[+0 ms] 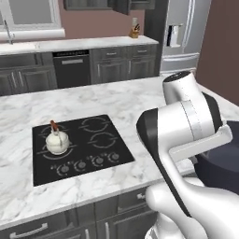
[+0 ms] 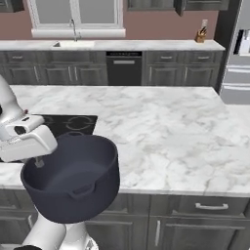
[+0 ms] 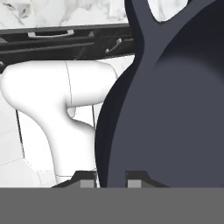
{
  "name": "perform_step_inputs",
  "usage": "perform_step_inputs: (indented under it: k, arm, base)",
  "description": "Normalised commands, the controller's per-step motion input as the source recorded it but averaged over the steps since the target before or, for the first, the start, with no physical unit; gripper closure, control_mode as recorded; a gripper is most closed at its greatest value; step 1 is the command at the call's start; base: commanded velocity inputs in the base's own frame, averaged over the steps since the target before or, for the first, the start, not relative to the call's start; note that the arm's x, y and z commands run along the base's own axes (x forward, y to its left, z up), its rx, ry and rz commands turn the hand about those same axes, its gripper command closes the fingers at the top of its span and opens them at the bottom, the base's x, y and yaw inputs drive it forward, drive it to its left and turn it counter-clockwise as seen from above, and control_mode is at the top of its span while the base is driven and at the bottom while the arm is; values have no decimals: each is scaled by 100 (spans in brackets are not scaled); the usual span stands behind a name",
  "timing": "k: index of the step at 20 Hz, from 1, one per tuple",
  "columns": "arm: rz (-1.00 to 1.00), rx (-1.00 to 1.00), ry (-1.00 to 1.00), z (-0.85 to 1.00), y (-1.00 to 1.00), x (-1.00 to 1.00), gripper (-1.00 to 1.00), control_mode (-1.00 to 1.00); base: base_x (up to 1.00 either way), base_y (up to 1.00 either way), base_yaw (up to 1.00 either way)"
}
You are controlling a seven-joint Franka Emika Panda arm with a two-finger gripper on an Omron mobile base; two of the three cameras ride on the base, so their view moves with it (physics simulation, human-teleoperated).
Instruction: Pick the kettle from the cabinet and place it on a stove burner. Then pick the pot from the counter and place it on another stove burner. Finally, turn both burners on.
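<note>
Our gripper (image 3: pixel 110 177) is clamped on the rim of the pot (image 2: pixel 73 178), which hangs in the air off the counter's (image 2: pixel 166 132) front edge. The kettle (image 1: pixel 57 140) sits on the cooktop's (image 1: pixel 79 144) front-left burner.

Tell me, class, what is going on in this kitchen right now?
The robot arm is carrying the dark pot, its gripper shut on the pot's rim, with the pot lifted off the marble counter. The cream kettle already sits on the front-left burner of the black cooktop, so that step looks done. The pot has yet to be set on another burner, and the knobs appear untouched.
</note>
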Motion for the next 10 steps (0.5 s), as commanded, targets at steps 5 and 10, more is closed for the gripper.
perform_step_inputs:
  k: [5, 10]
  arm:
    - [0, 0, 0, 0, 0, 0, 100, 100]
    - [0, 0, 0, 0, 0, 0, 100, 100]
  base:
    - [10, 33, 22]
    - [1, 49, 23]
